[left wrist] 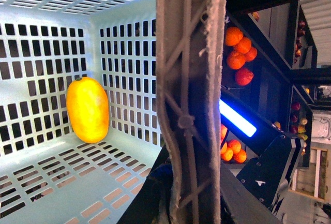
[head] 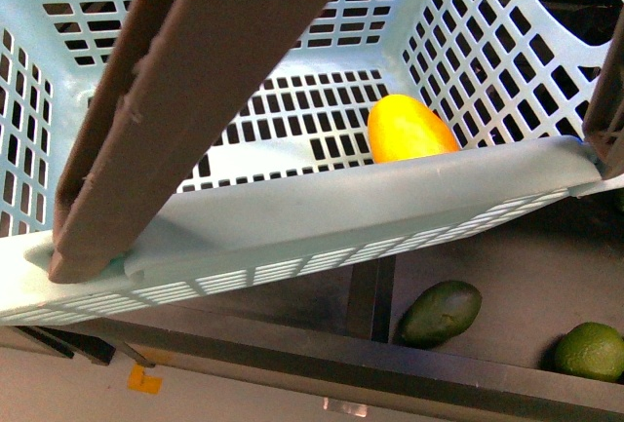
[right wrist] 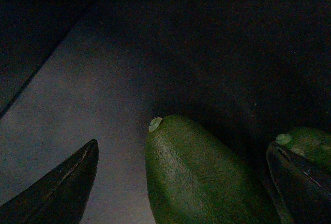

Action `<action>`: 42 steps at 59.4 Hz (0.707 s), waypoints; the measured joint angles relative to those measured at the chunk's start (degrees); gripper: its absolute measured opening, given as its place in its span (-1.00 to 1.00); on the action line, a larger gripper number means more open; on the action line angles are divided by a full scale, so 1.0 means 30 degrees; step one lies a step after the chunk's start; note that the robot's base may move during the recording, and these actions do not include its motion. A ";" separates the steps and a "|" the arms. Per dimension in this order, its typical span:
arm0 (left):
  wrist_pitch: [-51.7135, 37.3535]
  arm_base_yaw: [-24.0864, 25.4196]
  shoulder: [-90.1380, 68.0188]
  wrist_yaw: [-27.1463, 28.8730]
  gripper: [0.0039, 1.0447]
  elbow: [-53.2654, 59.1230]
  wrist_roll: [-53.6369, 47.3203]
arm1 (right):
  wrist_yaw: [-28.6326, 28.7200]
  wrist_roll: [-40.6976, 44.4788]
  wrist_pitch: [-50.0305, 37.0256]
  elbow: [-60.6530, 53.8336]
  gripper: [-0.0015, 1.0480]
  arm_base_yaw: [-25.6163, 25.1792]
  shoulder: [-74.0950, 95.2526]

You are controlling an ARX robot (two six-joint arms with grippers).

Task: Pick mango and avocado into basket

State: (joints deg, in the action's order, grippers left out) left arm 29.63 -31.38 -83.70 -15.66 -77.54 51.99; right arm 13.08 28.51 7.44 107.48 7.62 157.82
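The turquoise basket fills the front view, held up and tilted, its brown handle crossing in front. The yellow-orange mango lies inside it against the slotted wall and also shows in the left wrist view. My left gripper is shut on the basket's handle. Below the basket, a dark green avocado rests on a dark shelf. In the dim right wrist view my right gripper is open, with the avocado between its fingers.
A second green fruit lies right of the avocado, and sits just behind one right finger. A metal shelf edge runs below the basket. Oranges and a blue light strip sit on racks beyond the handle.
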 joint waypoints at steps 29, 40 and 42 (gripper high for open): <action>0.0000 0.0000 0.0000 0.0000 -0.87 0.0000 0.0007 | -0.0503 -0.0233 0.1027 0.1814 0.83 0.0007 0.1523; 0.0000 0.0000 0.0000 0.0000 -0.87 0.0000 0.0000 | -0.0685 -0.0306 0.1035 0.1814 0.83 -0.0007 0.1676; 0.0000 0.0000 0.0000 0.0000 -0.87 0.0000 0.0000 | -0.0750 -0.0364 0.1013 0.1814 0.75 -0.0007 0.1676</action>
State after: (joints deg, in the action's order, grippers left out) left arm 29.63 -31.38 -83.70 -15.66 -77.54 51.99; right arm 10.83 27.42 10.48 112.92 7.60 162.85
